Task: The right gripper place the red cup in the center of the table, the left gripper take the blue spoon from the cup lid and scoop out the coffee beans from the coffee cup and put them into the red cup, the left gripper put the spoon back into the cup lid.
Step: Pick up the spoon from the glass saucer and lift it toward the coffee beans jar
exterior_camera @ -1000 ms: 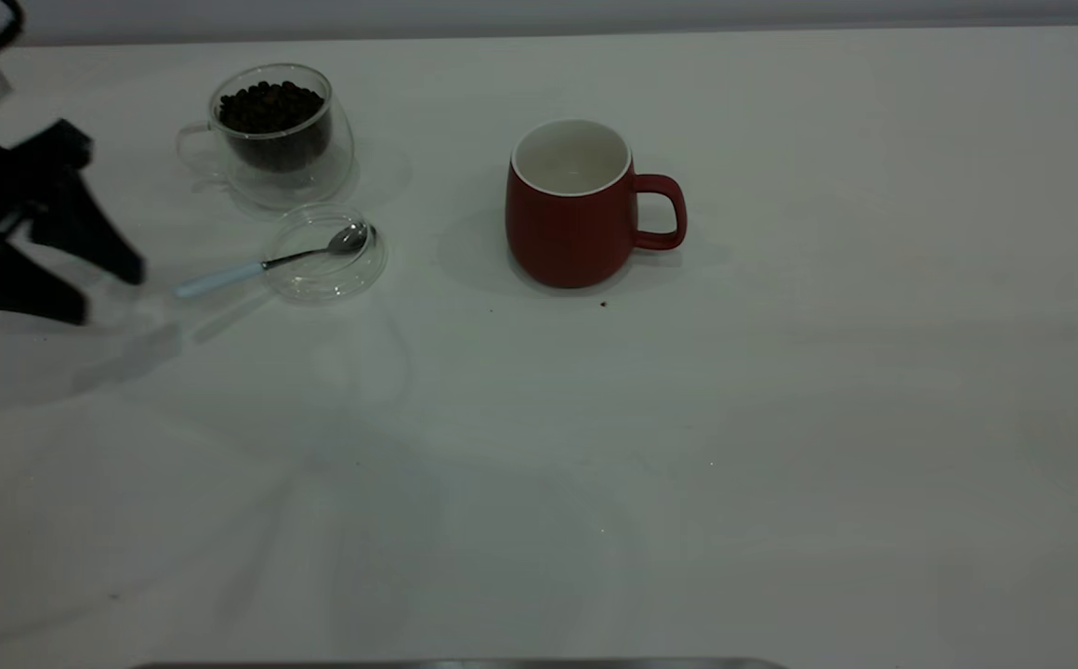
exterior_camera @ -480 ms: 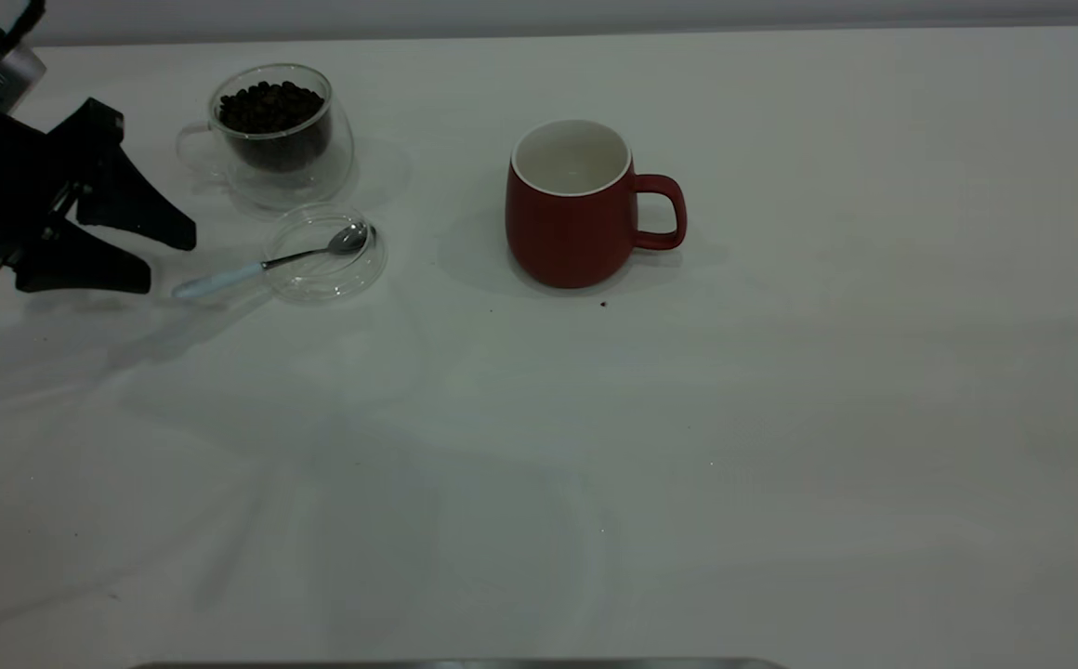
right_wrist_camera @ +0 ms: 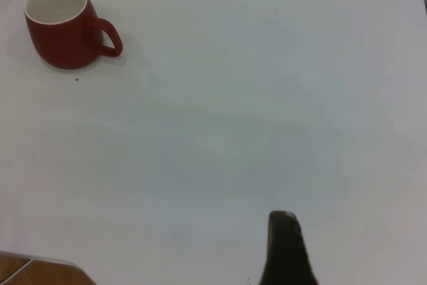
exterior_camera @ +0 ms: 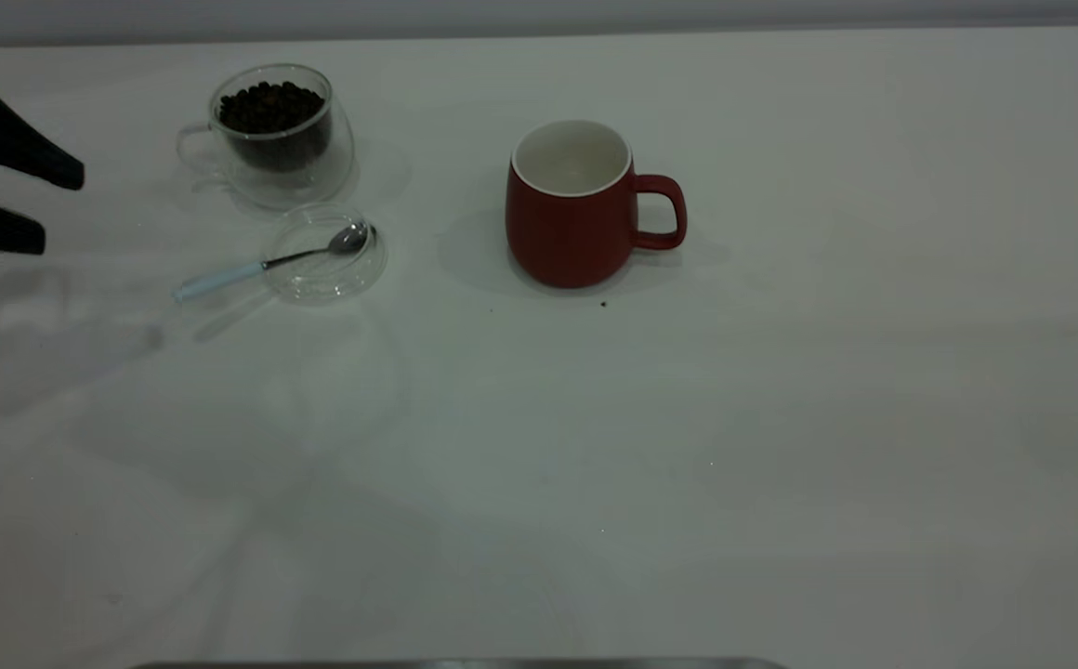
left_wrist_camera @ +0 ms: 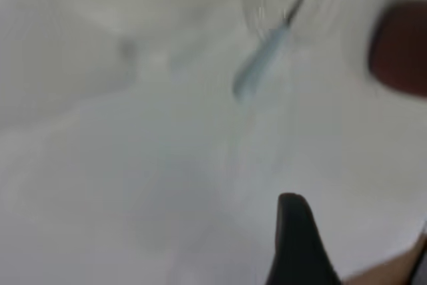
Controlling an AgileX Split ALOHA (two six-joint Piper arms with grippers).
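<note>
The red cup [exterior_camera: 569, 223] stands upright near the middle of the table [exterior_camera: 688, 446], handle to the right, and looks empty. It also shows in the right wrist view [right_wrist_camera: 63, 31]. The coffee cup [exterior_camera: 269, 149] holds coffee beans [exterior_camera: 269, 104] at the back left. In front of it lies the cup lid [exterior_camera: 325, 269] with the blue spoon [exterior_camera: 251, 268], bowl in the lid, handle out to the left. My left gripper [exterior_camera: 60, 209] is open and empty at the left edge, well left of the spoon handle. My right gripper [right_wrist_camera: 287, 245] is far from the cup.
A small dark crumb [exterior_camera: 603, 303] lies just in front of the red cup. The table's far edge runs along the top of the exterior view. A dark strip shows at the near edge [exterior_camera: 455, 664].
The left gripper moved right toward the spoon handle half a second ago, then drew back to the left edge, still open. The spoon, the lid and both cups have not moved.
</note>
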